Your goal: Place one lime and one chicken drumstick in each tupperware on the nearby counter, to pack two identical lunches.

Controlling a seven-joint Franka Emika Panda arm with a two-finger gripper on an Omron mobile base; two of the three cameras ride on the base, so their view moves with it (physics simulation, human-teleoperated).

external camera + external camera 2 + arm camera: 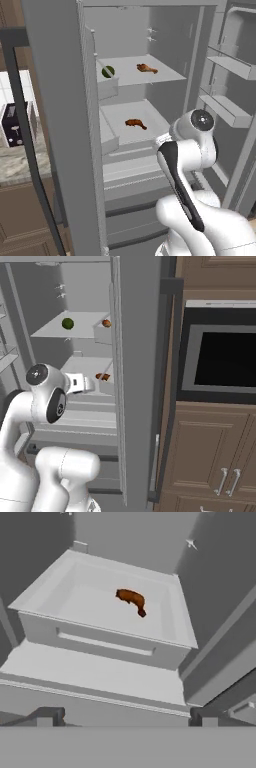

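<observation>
Open grey refrigerator (165,30), no legible writing, lime (108,71) at upper shelf's left edge, chicken drumstick (146,68) mid-shelf, second drumstick (131,599) in drawer (165,654) below, gripper (127,716) spread empty before drawer, counter (17,165) partly hidden by door.

Open fridge (60,100); toaster (14,125) left; wall oven (225,358) right.

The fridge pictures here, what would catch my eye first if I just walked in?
Probably the open grey fridge with the white robot arm reaching into it. On its upper shelf sit a green lime and a brown chicken drumstick. A second drumstick lies in the drawer below, straight ahead of the open gripper.
</observation>
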